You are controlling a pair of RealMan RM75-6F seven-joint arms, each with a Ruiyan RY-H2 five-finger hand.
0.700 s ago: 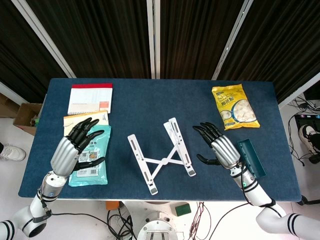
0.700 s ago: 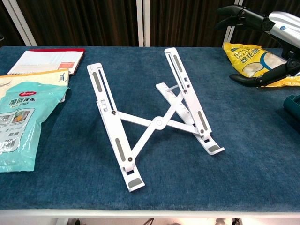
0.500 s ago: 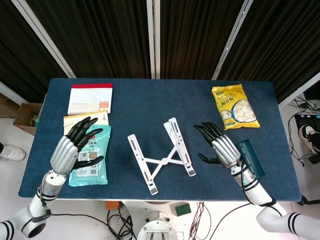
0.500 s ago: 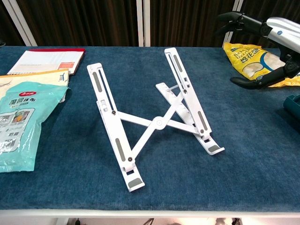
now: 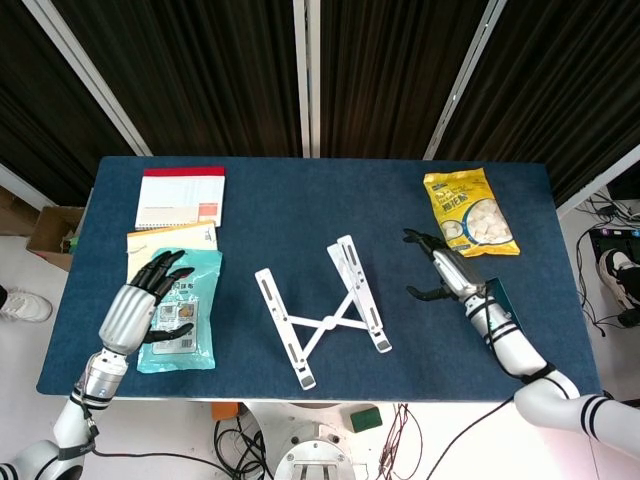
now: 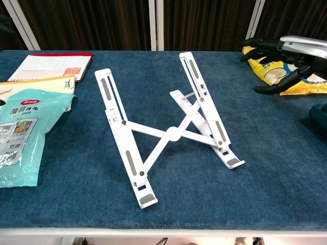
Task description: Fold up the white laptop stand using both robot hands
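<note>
Left hand (image 5: 133, 313): empty, fingers spread, above teal packet (image 5: 180, 318) at the table's (image 5: 300, 190) left side. White laptop stand (image 5: 320, 320): centre of table, unfolded, crossed struts, touched by neither hand. Right hand (image 5: 447, 272): empty, fingers apart, raised near yellow snack bag (image 5: 468, 212).

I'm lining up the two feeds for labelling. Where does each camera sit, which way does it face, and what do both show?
Head view: high above the near table edge, looking steeply down; shows the whole table, left hand above a teal pouch, right hand and both forearms.
Chest view: low at the near edge, facing across the table; only the right hand shows.
Shared: the open white laptop stand, yellow snack bag, teal pouch and red-edged notebook.
</note>
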